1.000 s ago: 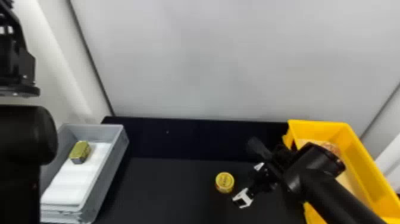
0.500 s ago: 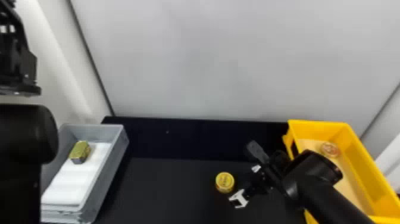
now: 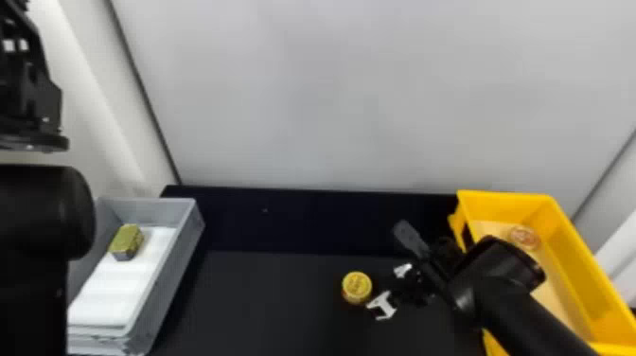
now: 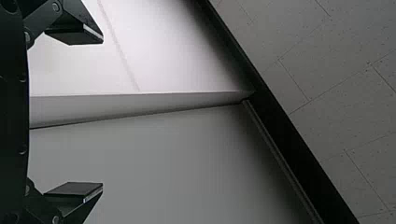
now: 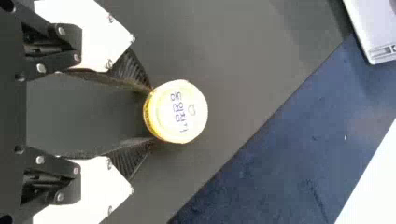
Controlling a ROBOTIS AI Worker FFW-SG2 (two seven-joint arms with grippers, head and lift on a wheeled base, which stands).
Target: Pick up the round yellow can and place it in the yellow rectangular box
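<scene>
Right gripper (image 3: 380,287): stood parted about can-wide, gripping nothing
Round yellow can (image 3: 357,287): stood at its fingertips
Yellow box (image 3: 578,265): lay to the right of those jaws
Left gripper (image 3: 35,97): hung wide open, empty

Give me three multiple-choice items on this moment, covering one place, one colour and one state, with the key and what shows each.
1. Where is the round yellow can?
A) inside the yellow rectangular box
B) on the flat black table top
C) high in the air

2. What colour is the flat liner in the grey rectangular bin?
A) white
B) red
C) green

3. How is the black left gripper?
A) shut
B) shut on a can
C) open

Key:
1 B: the head view shows the can standing on the dark surface.
2 A: the liner is plain white beside the bin's grey wall.
3 C: its jaws stand wide apart in the left wrist view.
</scene>
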